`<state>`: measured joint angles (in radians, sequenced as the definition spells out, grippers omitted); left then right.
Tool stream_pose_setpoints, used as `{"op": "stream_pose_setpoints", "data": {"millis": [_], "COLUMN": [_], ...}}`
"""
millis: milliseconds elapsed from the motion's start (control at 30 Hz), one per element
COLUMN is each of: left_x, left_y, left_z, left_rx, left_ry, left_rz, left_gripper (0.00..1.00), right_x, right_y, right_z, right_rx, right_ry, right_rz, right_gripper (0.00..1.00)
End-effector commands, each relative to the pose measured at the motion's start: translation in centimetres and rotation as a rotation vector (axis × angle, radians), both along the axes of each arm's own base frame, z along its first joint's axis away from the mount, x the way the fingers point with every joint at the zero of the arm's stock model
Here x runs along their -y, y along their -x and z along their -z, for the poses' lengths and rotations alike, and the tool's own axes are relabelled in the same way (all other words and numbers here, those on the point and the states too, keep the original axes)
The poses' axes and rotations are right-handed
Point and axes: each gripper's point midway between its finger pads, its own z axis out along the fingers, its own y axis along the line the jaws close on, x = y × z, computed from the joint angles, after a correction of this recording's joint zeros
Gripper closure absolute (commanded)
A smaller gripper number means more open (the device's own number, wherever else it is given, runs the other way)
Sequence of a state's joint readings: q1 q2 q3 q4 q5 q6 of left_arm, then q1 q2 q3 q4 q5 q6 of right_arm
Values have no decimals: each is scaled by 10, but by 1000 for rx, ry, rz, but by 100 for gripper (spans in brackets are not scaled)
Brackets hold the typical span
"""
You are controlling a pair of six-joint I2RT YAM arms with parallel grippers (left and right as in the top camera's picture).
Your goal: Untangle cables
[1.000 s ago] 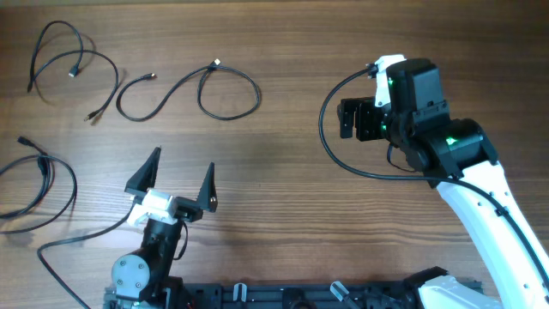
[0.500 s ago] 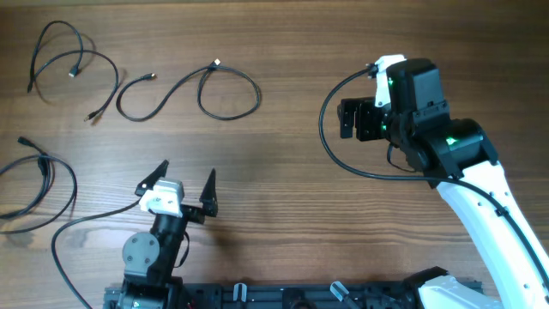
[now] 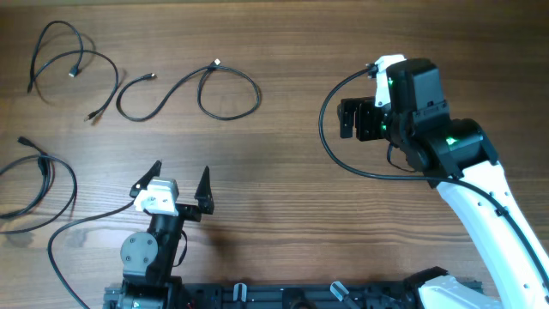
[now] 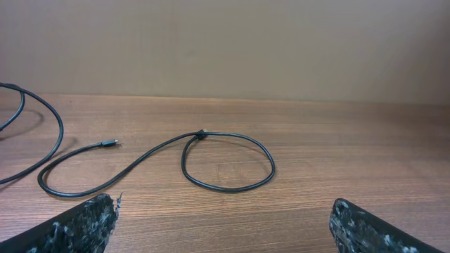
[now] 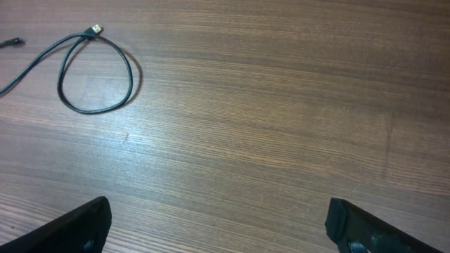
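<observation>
Three thin black cables lie apart on the wooden table. One with a round loop and a silver plug [image 3: 228, 118] lies at the back centre-left; it also shows in the left wrist view [image 4: 228, 190] and the right wrist view [image 5: 91, 111]. A second cable [image 3: 114, 75] lies at the back left. A third [image 3: 75, 187] lies at the left edge. My left gripper [image 3: 180, 174] [image 4: 225, 225] is open and empty near the front, short of the looped cable. My right gripper [image 3: 347, 118] [image 5: 218, 221] is open and empty over bare wood at the right.
A thicker black camera cable [image 3: 326, 137] arcs out left of the right arm. Another runs from the left arm's base along the front left [image 3: 60, 236]. A black rail [image 3: 292, 296] lines the front edge.
My left gripper has drawn back toward the front edge and moved lower, still open. The right arm and the cables have not moved.
</observation>
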<state>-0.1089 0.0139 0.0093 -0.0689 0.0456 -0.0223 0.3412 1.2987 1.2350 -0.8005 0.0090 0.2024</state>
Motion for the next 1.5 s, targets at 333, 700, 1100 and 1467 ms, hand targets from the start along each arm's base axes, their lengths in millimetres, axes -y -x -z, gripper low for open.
{"op": "stream_pose_setpoints", "data": {"millis": [333, 700, 1100, 1467], "left_x": [-4, -4, -5, -4], "left_y": [0, 0, 0, 0], "left_z": [2, 2, 2, 2], "left_rx": [-4, -4, -4, -4], "left_ry": [14, 14, 14, 14], "left_rz": [-24, -24, -25, -24], "left_gripper": [0, 0, 0, 0], "right_x": [3, 4, 27, 38], "right_y": [-4, -2, 20, 60], "right_z": [-5, -10, -100, -80], "right_rx": [21, 32, 514, 1054], "right_ry": [21, 18, -98, -210], "right_rz": [3, 2, 75, 46], "right_gripper": [1, 0, 0, 0]}}
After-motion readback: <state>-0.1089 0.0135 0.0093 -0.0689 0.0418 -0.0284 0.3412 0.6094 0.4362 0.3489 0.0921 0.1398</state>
